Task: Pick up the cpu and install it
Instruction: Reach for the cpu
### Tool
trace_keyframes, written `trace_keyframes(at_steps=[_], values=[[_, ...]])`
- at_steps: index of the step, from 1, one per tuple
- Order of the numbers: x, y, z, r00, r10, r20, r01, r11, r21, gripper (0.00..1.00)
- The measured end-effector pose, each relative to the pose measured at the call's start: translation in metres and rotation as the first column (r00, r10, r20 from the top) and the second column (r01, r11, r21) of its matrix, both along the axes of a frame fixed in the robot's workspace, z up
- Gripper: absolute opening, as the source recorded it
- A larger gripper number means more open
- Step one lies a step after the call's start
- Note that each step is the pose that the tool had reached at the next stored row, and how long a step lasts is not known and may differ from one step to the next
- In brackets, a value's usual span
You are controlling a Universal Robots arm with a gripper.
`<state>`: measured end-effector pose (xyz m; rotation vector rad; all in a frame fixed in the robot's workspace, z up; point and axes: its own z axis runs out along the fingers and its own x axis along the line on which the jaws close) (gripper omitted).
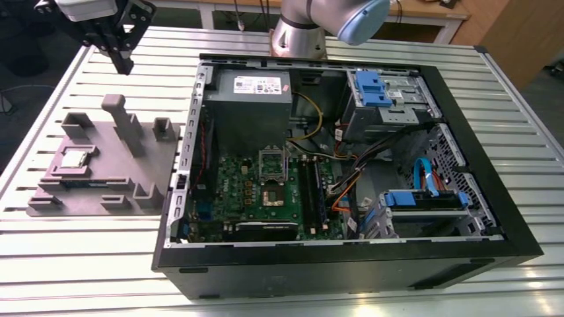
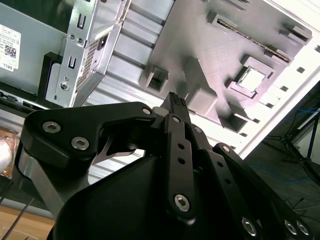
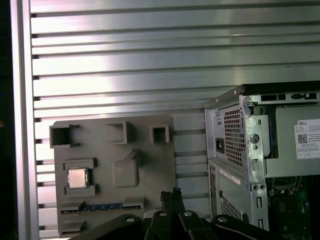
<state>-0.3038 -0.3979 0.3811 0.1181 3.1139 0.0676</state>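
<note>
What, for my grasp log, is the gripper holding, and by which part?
Nothing. The gripper hangs empty above the table, fingertips together; the cpu lies apart from it in the grey fixture.

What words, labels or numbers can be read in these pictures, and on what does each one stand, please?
White label on the power supply: a brand word, a code square and fine print; the fine print is too small to read.
Small white sticker on the drive cage: too small to read.
Motherboard: markings too small to read.
Cpu: no legible marking on its top.
</note>
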Motion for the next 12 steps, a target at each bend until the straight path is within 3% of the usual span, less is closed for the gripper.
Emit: trace_keyframes(at_steps=[12], values=[[-0.0049,0.0000,-0.0005,1.0000,0.000,0.0000,0.000,1.0000,0.0000,0.10]])
